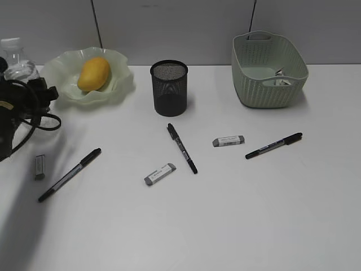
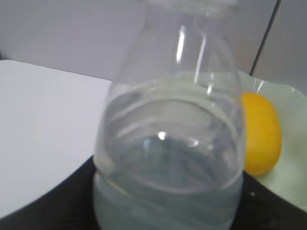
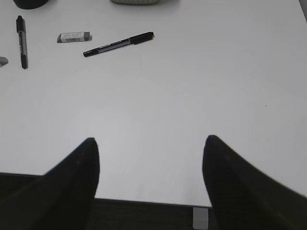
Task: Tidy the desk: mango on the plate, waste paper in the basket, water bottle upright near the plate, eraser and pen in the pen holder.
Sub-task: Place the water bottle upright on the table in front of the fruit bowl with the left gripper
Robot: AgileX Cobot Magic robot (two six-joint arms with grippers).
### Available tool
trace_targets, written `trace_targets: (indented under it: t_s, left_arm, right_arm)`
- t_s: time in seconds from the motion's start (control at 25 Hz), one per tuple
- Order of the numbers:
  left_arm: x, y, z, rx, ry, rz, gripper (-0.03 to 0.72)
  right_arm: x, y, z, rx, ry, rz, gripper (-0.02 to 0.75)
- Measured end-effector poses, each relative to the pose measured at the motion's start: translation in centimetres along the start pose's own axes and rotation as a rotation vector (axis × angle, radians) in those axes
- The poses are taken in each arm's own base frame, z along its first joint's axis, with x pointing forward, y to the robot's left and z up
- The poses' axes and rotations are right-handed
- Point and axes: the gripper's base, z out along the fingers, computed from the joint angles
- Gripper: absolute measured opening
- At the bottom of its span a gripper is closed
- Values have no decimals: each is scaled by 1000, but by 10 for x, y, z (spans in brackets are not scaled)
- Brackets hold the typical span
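My left gripper (image 1: 29, 89) is shut on the clear water bottle (image 1: 14, 58), upright at the far left beside the plate (image 1: 120, 86). The bottle fills the left wrist view (image 2: 168, 143). The mango (image 1: 93, 73) lies in the plate and also shows in the left wrist view (image 2: 261, 134). The waste paper (image 1: 282, 79) lies in the basket (image 1: 264, 89). The pen holder (image 1: 169, 88) stands mid-back. Three pens (image 1: 181, 148) (image 1: 273, 145) (image 1: 69, 175) and three erasers (image 1: 228, 141) (image 1: 159, 174) (image 1: 39, 167) lie on the desk (image 1: 237, 220). My right gripper (image 3: 149, 143) is open and empty over the desk's front edge.
The right wrist view shows one pen (image 3: 118, 44), an eraser (image 3: 74, 37) and a second pen (image 3: 21, 40) far ahead of the jaws. A grey wall runs behind the desk. The left arm's cables hang at the left edge.
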Motion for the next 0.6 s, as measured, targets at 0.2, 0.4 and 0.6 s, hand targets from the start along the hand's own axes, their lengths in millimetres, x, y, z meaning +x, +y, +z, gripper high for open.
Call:
trace_targets:
  t_s: [0.2, 0.4, 0.6]
  left_arm:
    - [15, 1, 5, 23, -52, 13, 496]
    - [32, 1, 8, 53, -64, 30, 495]
    - [38, 2, 9, 62, -99, 39, 495]
  right_arm:
    - [0, 0, 0, 0, 0, 0, 531]
    - [0, 0, 0, 0, -1, 0, 531]
    - [0, 0, 0, 0, -1, 0, 531]
